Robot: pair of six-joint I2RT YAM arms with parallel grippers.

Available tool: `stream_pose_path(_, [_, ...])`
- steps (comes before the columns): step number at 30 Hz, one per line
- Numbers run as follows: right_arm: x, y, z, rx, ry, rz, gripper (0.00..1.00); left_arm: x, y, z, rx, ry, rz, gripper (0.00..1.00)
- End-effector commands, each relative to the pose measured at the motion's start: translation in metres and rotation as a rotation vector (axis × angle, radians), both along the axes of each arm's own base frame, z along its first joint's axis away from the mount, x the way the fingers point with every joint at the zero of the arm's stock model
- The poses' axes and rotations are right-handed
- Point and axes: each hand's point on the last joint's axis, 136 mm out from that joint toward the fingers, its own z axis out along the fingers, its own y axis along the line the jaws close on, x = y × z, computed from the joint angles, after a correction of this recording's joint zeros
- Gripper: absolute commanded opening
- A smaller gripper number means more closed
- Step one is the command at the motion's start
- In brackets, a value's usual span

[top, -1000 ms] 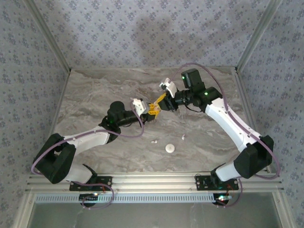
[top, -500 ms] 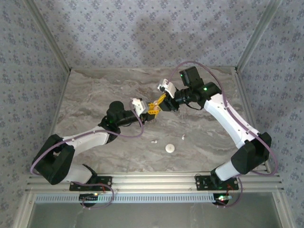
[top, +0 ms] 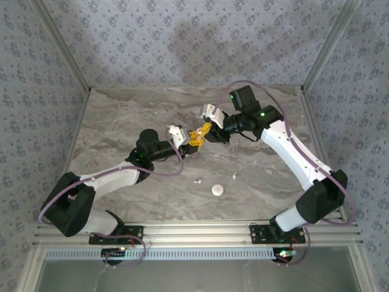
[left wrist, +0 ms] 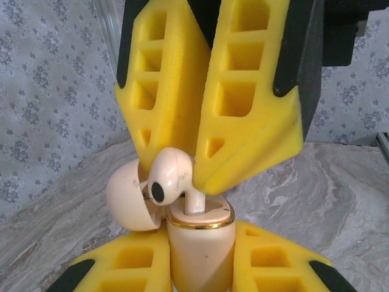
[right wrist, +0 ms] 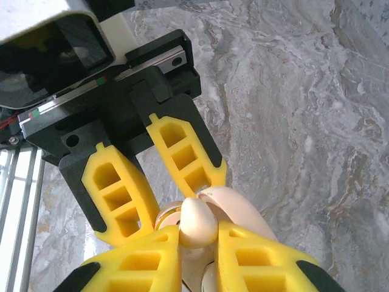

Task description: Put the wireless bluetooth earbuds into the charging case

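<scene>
I am holding the case upright in the left gripper, jaws clamped on the cream body below the gold rim. That way the mouth is facing up and the body is not twisting under a push. The lid is hanging open to one side, clear of the mouth. The right gripper is hanging directly above, jaws pinched shut on one earbud at the bud, which is leaving the stem free to lead. The stem is pointing straight down with its tip inside the mouth, but the bud is sitting above the opening, so I am judging it not yet seated. In the top view both grippers are meeting tip to tip above the table, off the marble, which I am taking as room for both wrists to line up. Two loose earbuds are lying nearer the bases, well apart from the case, near a round white piece I cannot identify. I am expecting the next move to need a short, straight descent, since any tilt could be jamming the stem against the rim or flicking the earbud free.
</scene>
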Motion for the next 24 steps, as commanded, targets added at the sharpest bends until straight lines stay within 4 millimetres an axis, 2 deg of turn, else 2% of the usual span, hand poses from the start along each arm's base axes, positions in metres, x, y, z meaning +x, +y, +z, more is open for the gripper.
stream_pose_path(1, [-0.011,-0.002,-0.007,-0.052,-0.081,0.078,0.19,-0.005,0.002,0.056,-0.096,-0.145,-0.01,0.11])
stream_pose_path(7, [-0.018,-0.005,-0.013,-0.135,-0.188,0.189,0.18,-0.006,0.002,0.057,-0.093,-0.152,-0.015,0.11])
stream_pose_path(16, [-0.019,-0.012,-0.017,-0.235,-0.307,0.322,0.18,-0.009,0.001,0.056,-0.074,-0.161,-0.026,0.11])
stream_pose_path(20, [-0.019,-0.009,-0.012,-0.214,-0.318,0.326,0.28,-0.008,0.001,0.055,-0.071,-0.162,-0.022,0.11])
stream_pose_path(24, [-0.02,-0.007,-0.001,-0.157,-0.329,0.298,0.34,-0.007,0.001,0.053,-0.066,-0.158,-0.02,0.11])
